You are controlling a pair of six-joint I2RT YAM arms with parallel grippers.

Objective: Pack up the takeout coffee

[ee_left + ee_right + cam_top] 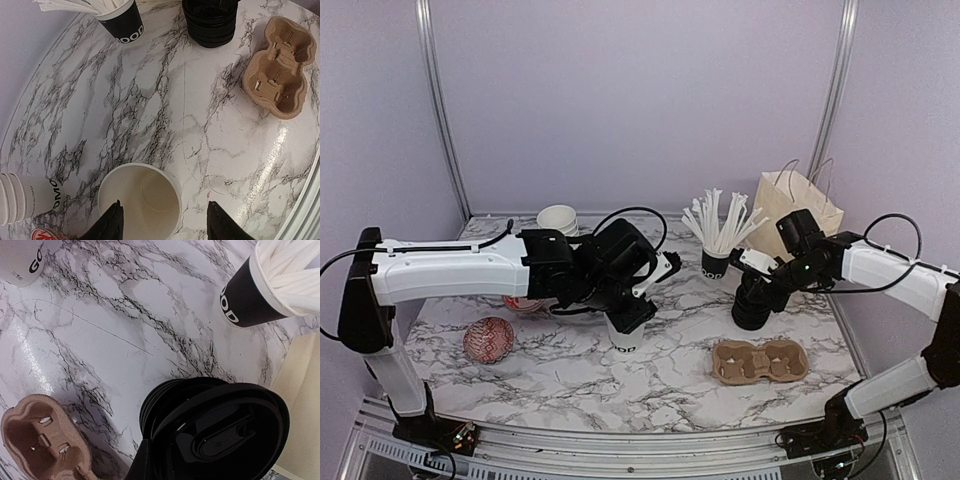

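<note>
A white paper takeout coffee cup [142, 200] with no lid on it stands upright on the marble table [670, 385], black lettering near its base [623, 338]. My left gripper [163, 205] hangs over it, open. One finger overlaps the cup's rim and the other stands apart from it. My right gripper [757, 290] is at the stack of black lids [165, 400], shut on the top lid [225, 430], which is tilted up off the stack. Both right fingers show.
A brown two-cup carrier [760, 360] lies near the front right. A black cup of white stirrers [715, 262] and a paper bag [795, 205] stand behind the lids. Stacked white cups [25, 197] and a red patterned ball [488, 340] are at left.
</note>
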